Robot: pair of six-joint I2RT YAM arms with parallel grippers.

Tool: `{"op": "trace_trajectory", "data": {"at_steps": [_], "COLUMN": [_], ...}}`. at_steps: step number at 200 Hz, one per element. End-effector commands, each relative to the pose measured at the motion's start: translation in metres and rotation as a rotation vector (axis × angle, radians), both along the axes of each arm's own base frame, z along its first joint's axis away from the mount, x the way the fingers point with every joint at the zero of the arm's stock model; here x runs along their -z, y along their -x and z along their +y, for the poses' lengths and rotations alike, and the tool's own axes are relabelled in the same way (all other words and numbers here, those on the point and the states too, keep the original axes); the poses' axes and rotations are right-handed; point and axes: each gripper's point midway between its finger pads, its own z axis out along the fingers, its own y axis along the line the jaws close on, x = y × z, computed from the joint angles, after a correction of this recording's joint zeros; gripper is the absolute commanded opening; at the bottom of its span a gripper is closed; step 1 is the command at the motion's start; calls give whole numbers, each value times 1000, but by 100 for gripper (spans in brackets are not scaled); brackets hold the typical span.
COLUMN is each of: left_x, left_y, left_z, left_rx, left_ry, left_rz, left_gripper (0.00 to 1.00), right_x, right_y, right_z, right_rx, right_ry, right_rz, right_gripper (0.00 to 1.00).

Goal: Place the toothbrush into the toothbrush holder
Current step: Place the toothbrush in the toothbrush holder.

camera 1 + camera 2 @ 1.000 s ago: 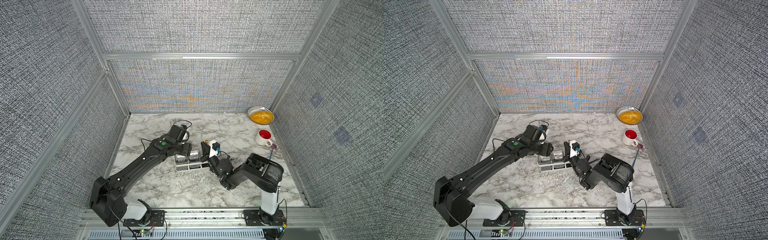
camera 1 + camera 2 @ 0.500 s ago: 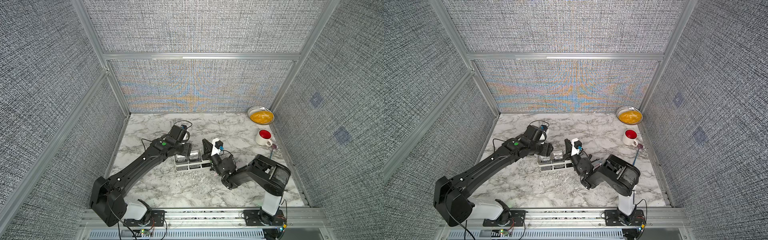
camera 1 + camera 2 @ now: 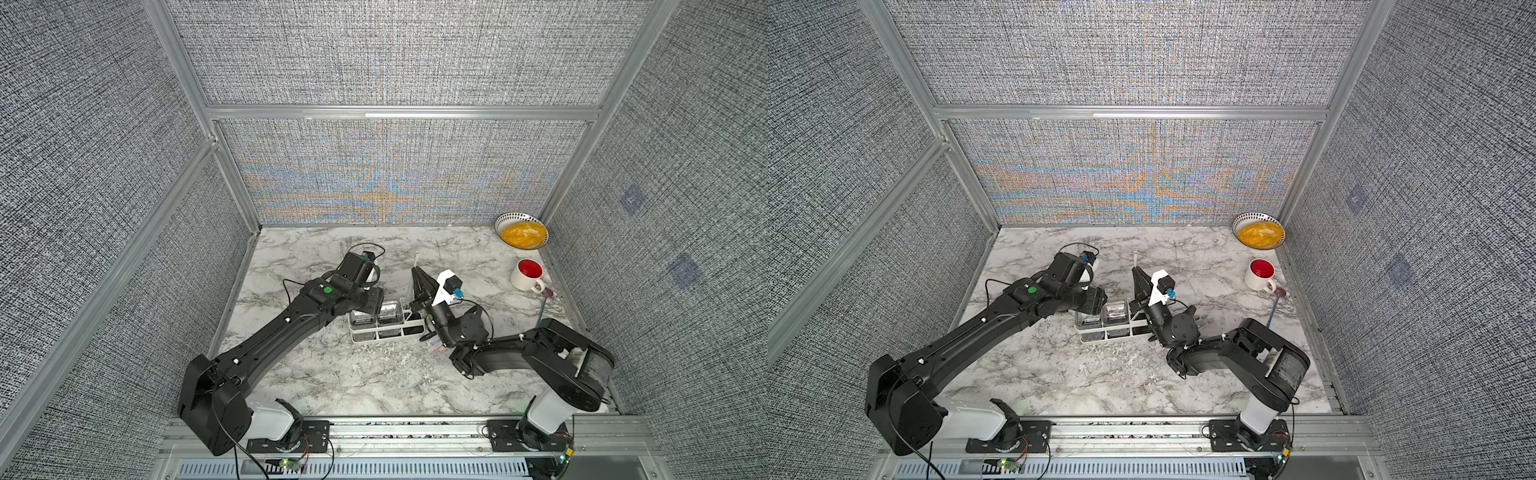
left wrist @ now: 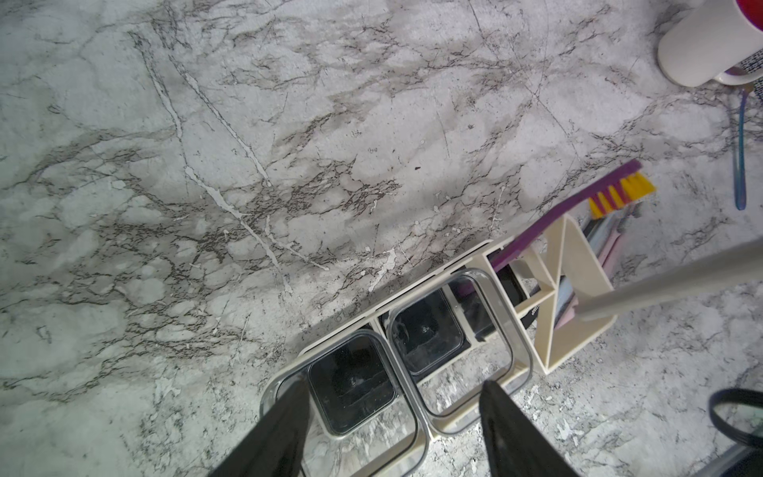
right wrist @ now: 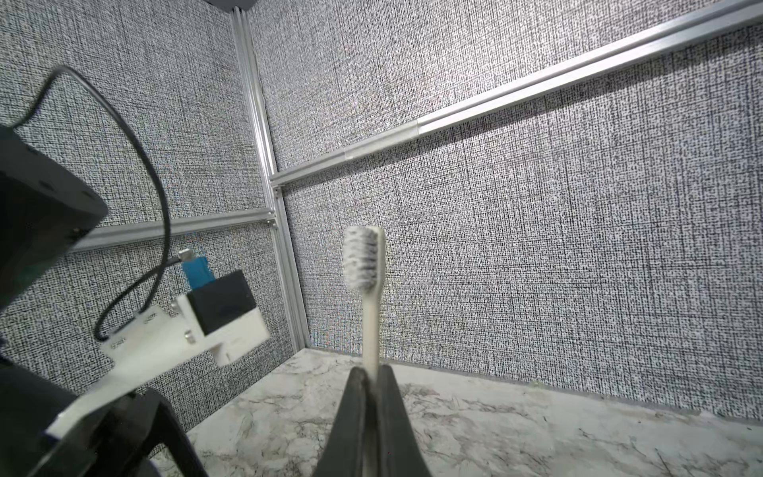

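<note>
Trouble spot first: the right jaws are clamped tight on the white toothbrush (image 5: pixel 368 297) by its slim handle alone. The bristled head pokes well past the tips, so any knock could make it swivel in that narrow grip. The toothbrush holder (image 3: pixel 384 337) is not ahead of those tips; it sits down by the heel of the right jaws. No big wrist turn looks necessary, but the right hand is close to the left arm (image 3: pixel 282 332), and a clash is possible. A purple toothbrush (image 4: pixel 569 206) already leans out of the uncupped compartment (image 4: pixel 510 281) and could block entry. The left jaws stand apart, straddling the end clear cup (image 4: pixel 351 384). Contact cannot be made out, so the holder may skid. The right arm (image 3: pixel 498 361) lies folded low over the surface (image 3: pixel 332 374), wrist cocked up, jaws aimed toward the back wall (image 3: pixel 395 174). The left arm reaches long and bends down over the holder.
</note>
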Motion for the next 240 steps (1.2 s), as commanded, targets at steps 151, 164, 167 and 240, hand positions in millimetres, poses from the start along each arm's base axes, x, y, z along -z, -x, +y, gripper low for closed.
{"op": "trace_trajectory", "data": {"at_steps": [151, 164, 167, 240], "left_x": [-8, -7, -7, -8], "left_y": [3, 3, 2, 2], "left_z": [-3, -4, -4, -7], "left_rx": [1, 2, 4, 11], "left_ry": [20, 19, 20, 16], "left_rz": [-31, -30, -30, -34], "left_gripper": [68, 68, 68, 68], "right_x": [-3, -3, -3, -11], "right_y": [29, 28, 28, 22], "right_z": [-9, -10, -10, -3], "right_rx": [-60, -50, -48, -33], "right_ry": [-89, -82, -81, -79], "right_rz": [-72, -76, -77, -106], "right_gripper": [1, 1, 1, 1]}}
